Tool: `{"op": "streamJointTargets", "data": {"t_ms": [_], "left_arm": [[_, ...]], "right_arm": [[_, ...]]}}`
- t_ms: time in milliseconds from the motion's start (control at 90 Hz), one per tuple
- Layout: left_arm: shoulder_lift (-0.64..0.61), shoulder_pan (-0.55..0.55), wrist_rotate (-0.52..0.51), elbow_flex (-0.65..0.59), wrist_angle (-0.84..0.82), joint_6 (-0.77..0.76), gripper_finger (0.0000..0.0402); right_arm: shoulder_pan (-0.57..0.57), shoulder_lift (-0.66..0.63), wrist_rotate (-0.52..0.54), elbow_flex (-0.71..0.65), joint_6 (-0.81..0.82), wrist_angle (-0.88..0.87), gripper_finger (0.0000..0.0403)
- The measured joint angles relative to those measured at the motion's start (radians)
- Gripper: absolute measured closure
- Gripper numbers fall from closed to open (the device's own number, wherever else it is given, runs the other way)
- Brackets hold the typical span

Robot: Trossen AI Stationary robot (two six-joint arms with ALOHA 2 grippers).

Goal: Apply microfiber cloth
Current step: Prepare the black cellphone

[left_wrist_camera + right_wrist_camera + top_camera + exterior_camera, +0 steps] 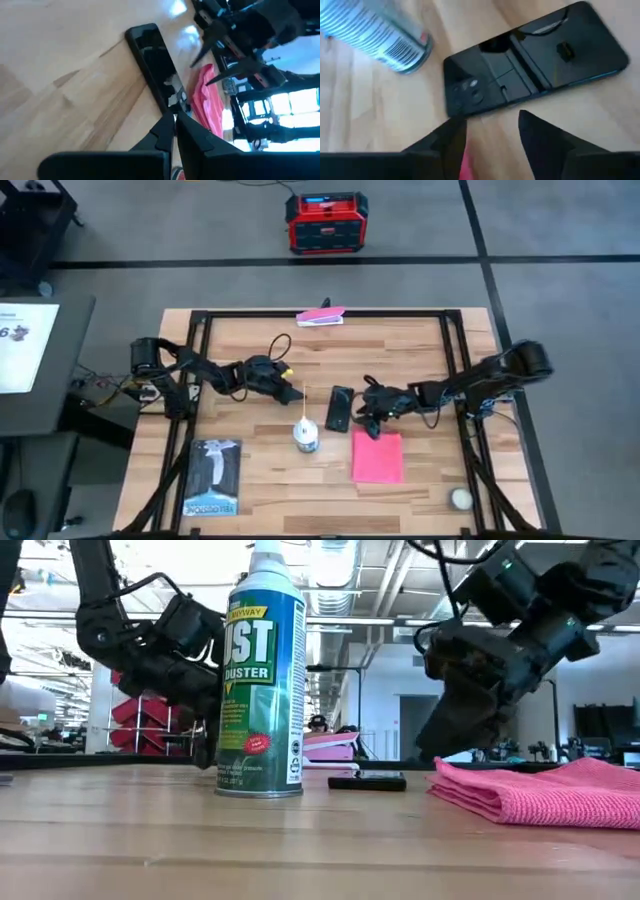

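The microfiber cloth [377, 457] is lying flat on the wooden desk [260, 490], at five o'clock from the black phone [339, 409]. The right hand [372, 417] is hovering at the cloth's twelve o'clock edge, fingers apart and empty. The left hand [283, 387] is waiting, fingers together, at eleven o'clock from the duster can [306, 436].

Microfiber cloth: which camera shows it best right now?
The high view: the whole microfiber cloth lies flat on the table, its full pink rectangle clear, just below the right claw. The low view shows only its folded edge side-on. The left wrist view catches a crumpled strip; the right wrist view, a sliver.
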Motion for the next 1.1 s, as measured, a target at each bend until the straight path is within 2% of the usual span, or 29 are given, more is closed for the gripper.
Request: {"op": "streamJointTargets", "data": {"t_ms": [67, 167, 222, 567, 922, 1100], "left_arm": [[0.0, 0.0, 0.0, 0.0, -0.007, 0.004, 0.0402], [0.0, -0.001, 0.0, 0.0, -0.036, 0.022, 0.0402], [0.0, -0.002, 0.0, 0.0, -0.042, 0.022, 0.0402], [0.0, -0.002, -0.011, 0.0, -0.058, 0.025, 0.0402], [-0.004, -0.003, -0.034, 0.003, -0.103, 0.022, 0.0402], [-0.005, -0.01, -0.084, 0.004, -0.146, -0.011, 0.0402]], "right_arm": [[-0.005, 0.035, 0.009, 0.005, -0.002, -0.006, 0.0268], [-0.011, 0.081, 0.034, 0.007, -0.004, -0.007, 0.0361], [-0.011, 0.09, 0.049, 0.008, -0.004, 0.0, 0.0387], [-0.037, 0.107, 0.082, 0.038, -0.028, 0.039, 0.0403], [-0.074, 0.227, 0.072, 0.127, -0.1, 0.072, 0.0403], [-0.082, 0.176, 0.075, 0.126, -0.133, 0.065, 0.0403]]}}
